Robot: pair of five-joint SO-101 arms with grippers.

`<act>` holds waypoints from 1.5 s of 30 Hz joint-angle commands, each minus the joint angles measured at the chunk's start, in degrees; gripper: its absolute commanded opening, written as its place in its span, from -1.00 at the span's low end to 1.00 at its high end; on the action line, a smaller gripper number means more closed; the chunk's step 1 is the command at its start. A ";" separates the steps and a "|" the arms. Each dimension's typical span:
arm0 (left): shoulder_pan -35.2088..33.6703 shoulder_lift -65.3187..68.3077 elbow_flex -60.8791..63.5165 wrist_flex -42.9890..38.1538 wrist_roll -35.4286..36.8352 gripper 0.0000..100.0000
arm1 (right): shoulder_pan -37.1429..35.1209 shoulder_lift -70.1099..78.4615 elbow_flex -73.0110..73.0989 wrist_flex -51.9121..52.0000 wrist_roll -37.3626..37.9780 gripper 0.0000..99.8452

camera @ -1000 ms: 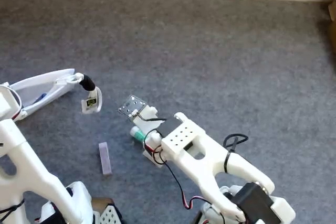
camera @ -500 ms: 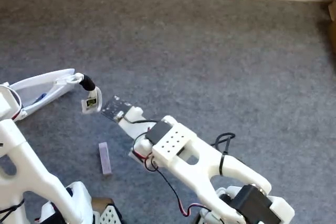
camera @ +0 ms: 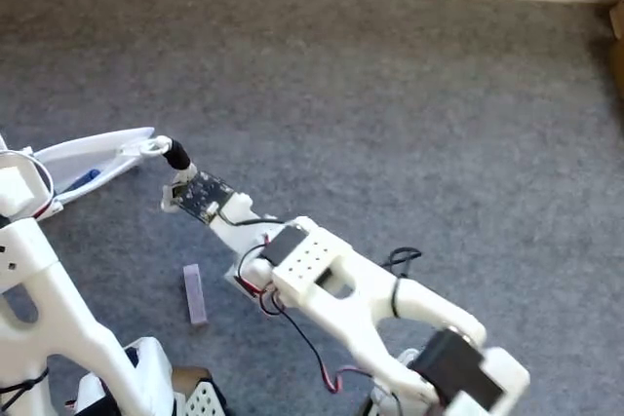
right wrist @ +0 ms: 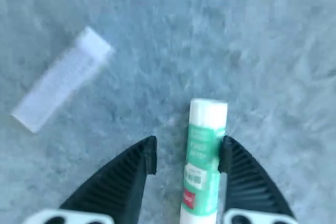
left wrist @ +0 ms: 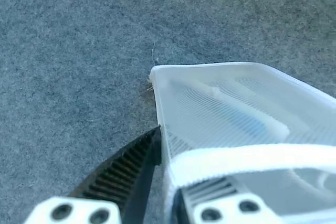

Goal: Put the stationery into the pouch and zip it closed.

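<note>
Spreading across the whole floor, grey carpet (camera: 409,94) is lying under everything. Two white arms are working over it: the left arm (camera: 39,309) is standing at the near left edge, and the right arm (camera: 370,299) is stretching from the near right toward the left. The white mesh pouch (camera: 88,158) is lying at the far left with its mouth facing the right arm, and the left gripper (left wrist: 160,145) is clenching the pouch's edge. A blue thing (camera: 83,180) is showing through the mesh, so one item seems to be inside already. The right gripper (right wrist: 187,148) is standing open around a green and white glue stick (right wrist: 206,145) just beside the pouch's mouth, not yet inside. A small lilac block (camera: 195,294), likely an eraser, is lying on the carpet well apart from the pouch, waiting to be collected. The zipping is looking like the last job.
</note>
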 commanded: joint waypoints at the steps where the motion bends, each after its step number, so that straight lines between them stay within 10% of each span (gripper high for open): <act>1: 1.98 -0.13 0.31 -1.05 -0.18 -0.99 | 0.57 4.79 -5.58 -1.54 -0.62 -0.64; 18: 2.59 -0.13 1.98 -1.49 -0.18 -0.99 | 3.65 7.78 -8.84 -1.27 -4.13 -0.99; 45: 19.03 0.04 -6.29 4.48 6.15 -0.99 | 3.56 -53.14 12.53 -0.31 -13.19 -0.99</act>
